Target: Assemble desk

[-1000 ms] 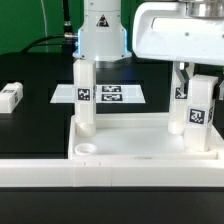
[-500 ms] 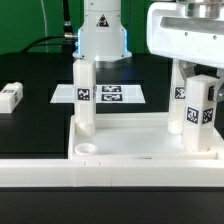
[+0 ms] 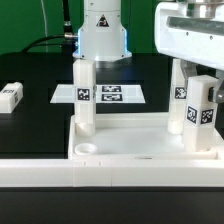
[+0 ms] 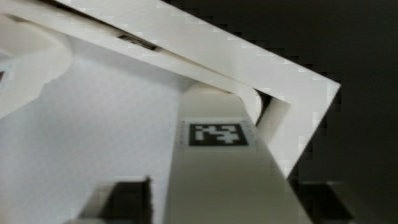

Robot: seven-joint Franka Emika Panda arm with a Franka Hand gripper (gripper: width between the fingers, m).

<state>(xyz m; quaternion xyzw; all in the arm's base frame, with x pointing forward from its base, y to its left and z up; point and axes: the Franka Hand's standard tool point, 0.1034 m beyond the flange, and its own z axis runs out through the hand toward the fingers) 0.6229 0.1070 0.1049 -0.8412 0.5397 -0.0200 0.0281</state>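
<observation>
The desk's white panel (image 3: 140,140) lies rim up at the front of the table. Three white tagged legs stand upright in its corner sockets: one at the back on the exterior view's left (image 3: 85,95), one at the back right (image 3: 181,98) and one at the front right (image 3: 204,112). The front left socket (image 3: 88,149) is empty. My gripper (image 3: 203,80) hangs over the front right leg. In the wrist view that leg (image 4: 221,133) runs between my gripper's (image 4: 226,200) dark fingers (image 4: 125,200), which stand open, a thin gap on each side.
A fourth leg (image 3: 10,96) lies loose on the black table at the exterior view's far left. The marker board (image 3: 110,94) lies flat behind the panel, in front of the robot's base (image 3: 100,35). A white rail (image 3: 40,168) runs along the front.
The jaws have opened and let go of the front right leg, which stays upright. The hand has not moved sideways.
</observation>
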